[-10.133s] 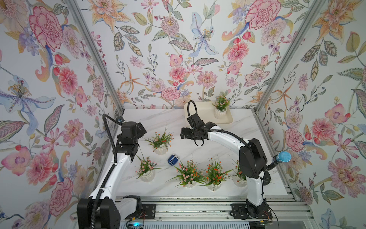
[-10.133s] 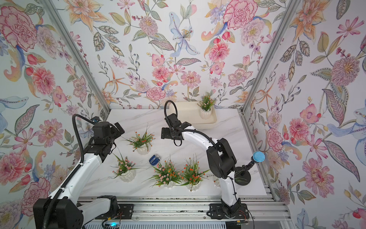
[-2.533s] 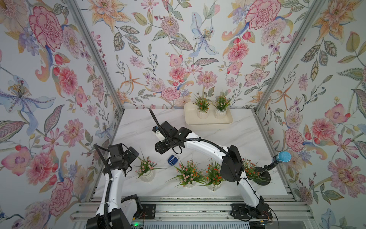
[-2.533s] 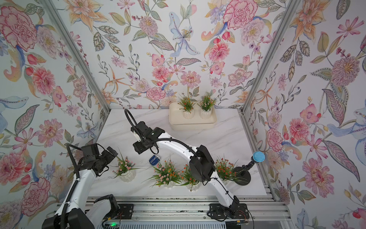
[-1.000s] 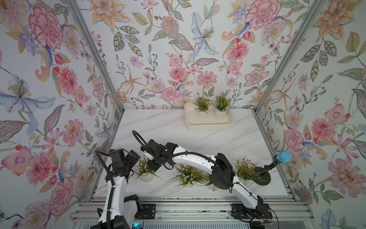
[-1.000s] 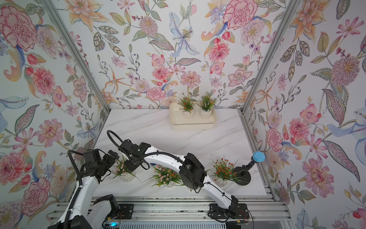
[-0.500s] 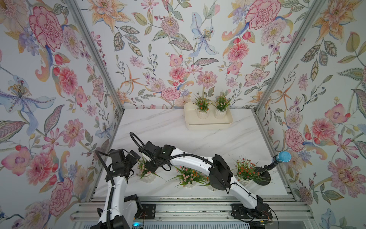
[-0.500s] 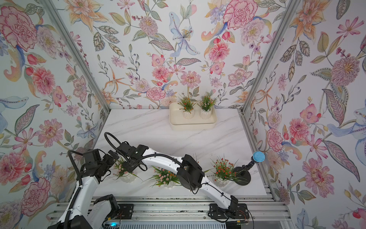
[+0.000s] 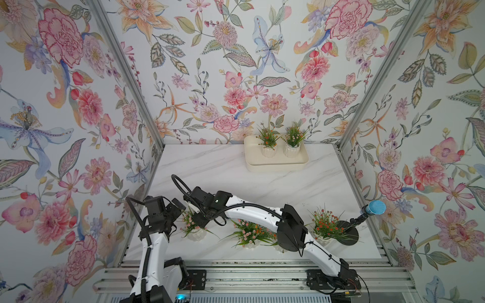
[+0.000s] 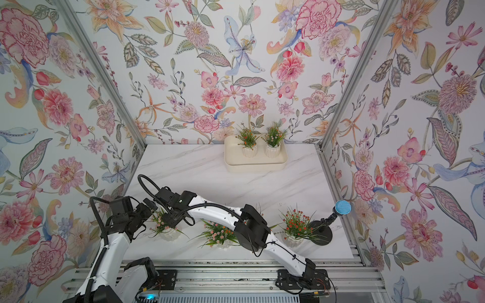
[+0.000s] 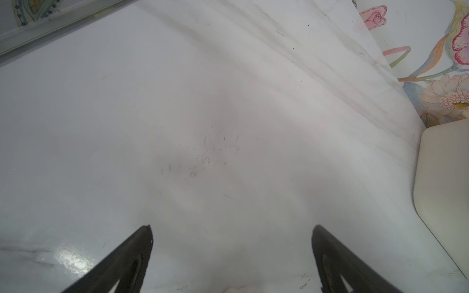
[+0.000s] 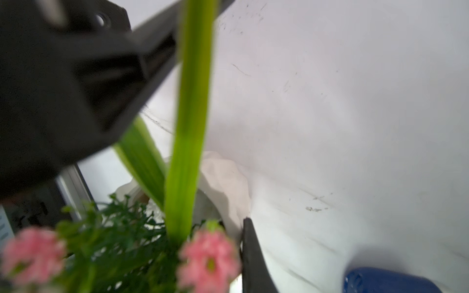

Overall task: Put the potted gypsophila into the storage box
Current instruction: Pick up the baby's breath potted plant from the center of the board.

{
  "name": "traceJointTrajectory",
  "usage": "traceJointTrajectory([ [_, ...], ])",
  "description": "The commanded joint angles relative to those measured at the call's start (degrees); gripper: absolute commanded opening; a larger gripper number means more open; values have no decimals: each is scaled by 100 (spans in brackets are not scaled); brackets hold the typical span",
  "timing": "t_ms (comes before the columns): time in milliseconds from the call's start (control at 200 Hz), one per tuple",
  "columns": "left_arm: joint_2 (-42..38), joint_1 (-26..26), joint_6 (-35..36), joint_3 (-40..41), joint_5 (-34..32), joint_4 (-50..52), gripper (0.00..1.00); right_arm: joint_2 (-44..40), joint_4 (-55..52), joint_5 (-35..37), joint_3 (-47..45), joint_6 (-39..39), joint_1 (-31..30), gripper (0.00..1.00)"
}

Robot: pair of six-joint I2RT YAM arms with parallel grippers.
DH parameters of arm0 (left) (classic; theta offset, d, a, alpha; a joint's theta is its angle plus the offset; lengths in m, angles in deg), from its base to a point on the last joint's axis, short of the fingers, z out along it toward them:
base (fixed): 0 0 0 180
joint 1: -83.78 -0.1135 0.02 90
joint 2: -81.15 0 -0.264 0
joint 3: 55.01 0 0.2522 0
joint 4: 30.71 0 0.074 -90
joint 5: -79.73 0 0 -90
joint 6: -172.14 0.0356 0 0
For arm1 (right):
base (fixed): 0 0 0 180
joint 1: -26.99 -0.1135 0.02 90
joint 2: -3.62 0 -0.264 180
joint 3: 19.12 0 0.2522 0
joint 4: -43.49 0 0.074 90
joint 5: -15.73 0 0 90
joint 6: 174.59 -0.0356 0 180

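Note:
The storage box (image 9: pixel 275 164) (image 10: pixel 256 165) stands at the back of the table in both top views, with two potted gypsophila (image 9: pixel 269 148) (image 9: pixel 291 147) inside. Its cream corner (image 11: pixel 444 190) shows in the left wrist view. My right gripper (image 9: pixel 200 223) (image 10: pixel 174 220) (image 12: pixel 203 241) is down over the near-left pot (image 9: pixel 195 233) (image 12: pixel 223 177) and shut on it, one fingertip (image 12: pixel 248 233) against the rim, pink flowers and green blades between the jaws. My left gripper (image 9: pixel 179 207) (image 11: pixel 232 232) hangs open just left of that pot, holding nothing.
Three more pots (image 9: pixel 249 236) (image 9: pixel 325 230) stand along the front edge; the right arm's elbow (image 9: pixel 291 230) covers the middle one of them. A black round stand with a blue-tipped stalk (image 9: pixel 346 233) is at the front right. A dark-blue gadget (image 12: pixel 388 280) lies close to the held pot.
My right gripper has sunk a little onto the near-left pot and its jaws have closed. The left arm has moved lower and nearer the front, still open.

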Motion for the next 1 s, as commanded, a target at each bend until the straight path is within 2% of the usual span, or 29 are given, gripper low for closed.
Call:
traceJointTrajectory([
  [0, 15, -43, 188, -275, -19, 34, 100, 66, -186, 438, 303, 114, 225, 0],
  [225, 266, -46, 202, -376, 277, -482, 100, 8, -178, 448, 863, 130, 626, 0],
  [470, 483, 71, -373, -713, 565, -1781, 100, -83, -170, -183, 1501, 399, 1357, 0],
  [545, 796, 326, -336, -1089, 530, -2016, 100, -115, -170, -327, 1698, 534, 1640, 0],
  [655, 1423, 974, -268, -1705, 369, -2436, 100, -194, -167, -563, 1883, 669, 2087, 0],
  [861, 2717, 2093, -437, -2612, 462, -4096, 100, -365, -114, -641, 1994, 977, 2881, 0],
  [996, 3670, 2762, 95, -3828, -104, -3686, 100, -392, -61, -695, 1987, 974, 3462, 0],
])
